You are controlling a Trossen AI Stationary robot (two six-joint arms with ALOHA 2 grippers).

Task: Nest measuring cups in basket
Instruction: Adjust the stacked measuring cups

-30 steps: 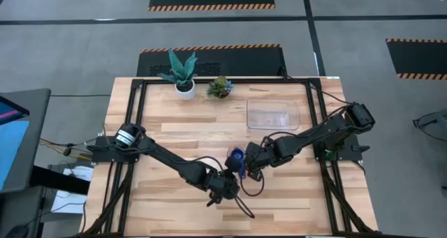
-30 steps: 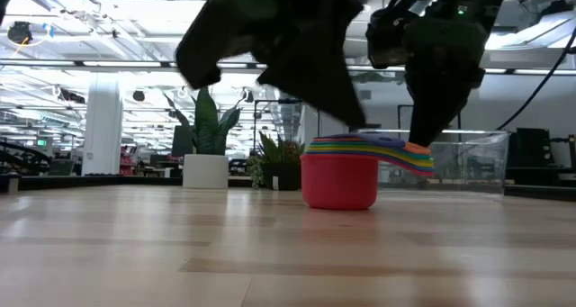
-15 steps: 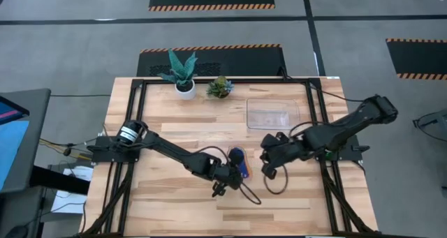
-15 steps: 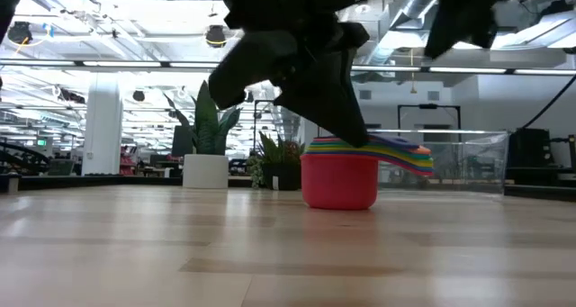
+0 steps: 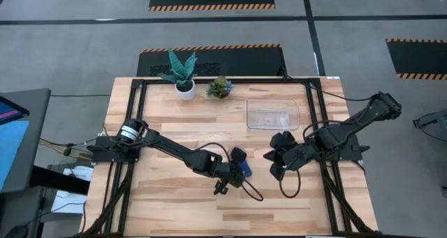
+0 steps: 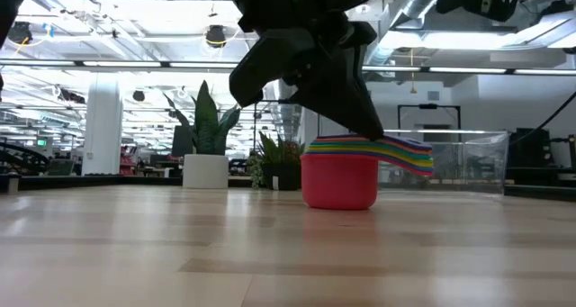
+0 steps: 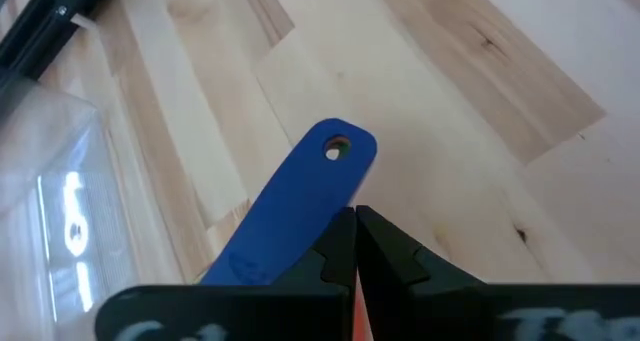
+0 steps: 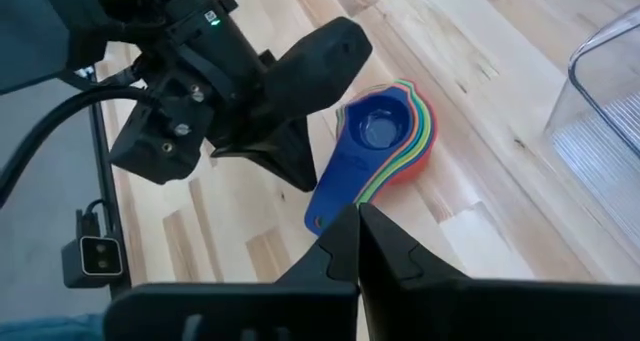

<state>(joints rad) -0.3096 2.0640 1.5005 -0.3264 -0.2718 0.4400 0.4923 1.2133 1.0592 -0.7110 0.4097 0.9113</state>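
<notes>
Blue top cup shows the measuring cups (image 5: 238,159) are all nested in one stack now, red one at the bottom. Right end effector (image 5: 274,162) has pulled back from the stack & is pinched shut, holding nothing. Left end effector (image 5: 234,176) has slid in just beside the handles, fingers pinched together, empty too. Stack sits mid desk (image 5: 174,133), still outside the basket (image 5: 272,114), which is a bit farther back. Prob next job: carry stack in.
</notes>
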